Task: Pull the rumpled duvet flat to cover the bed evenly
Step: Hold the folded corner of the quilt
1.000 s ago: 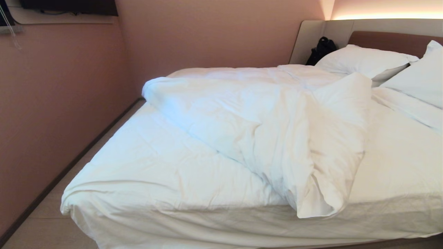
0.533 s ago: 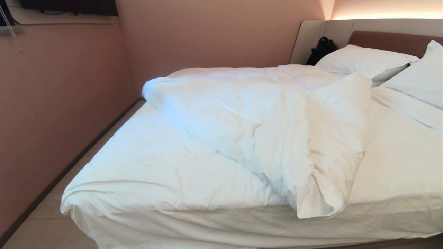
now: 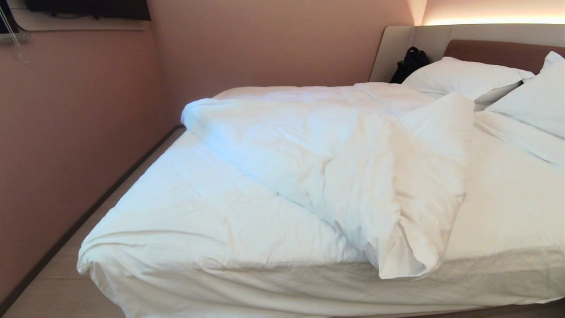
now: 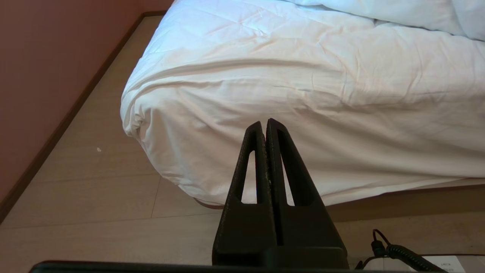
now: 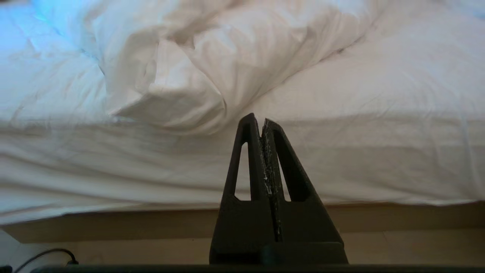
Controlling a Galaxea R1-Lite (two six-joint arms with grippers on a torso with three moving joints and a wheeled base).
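No pull has begun: the duvet (image 3: 335, 163) lies folded back across the frame's centre on the bed (image 3: 507, 207), while left gripper (image 4: 266, 125) and right gripper (image 5: 261, 120), jaws pressed together and empty, must open and reach its lower fold.

Two plump white pillows (image 3: 463, 77) sit up by the head end, and a black bag (image 3: 409, 63) is tucked in just beside them. Pinkish wall (image 3: 265, 44) behind, pale wood floor (image 4: 94, 182) below, a coiled black cable (image 4: 398, 252) lying on it.
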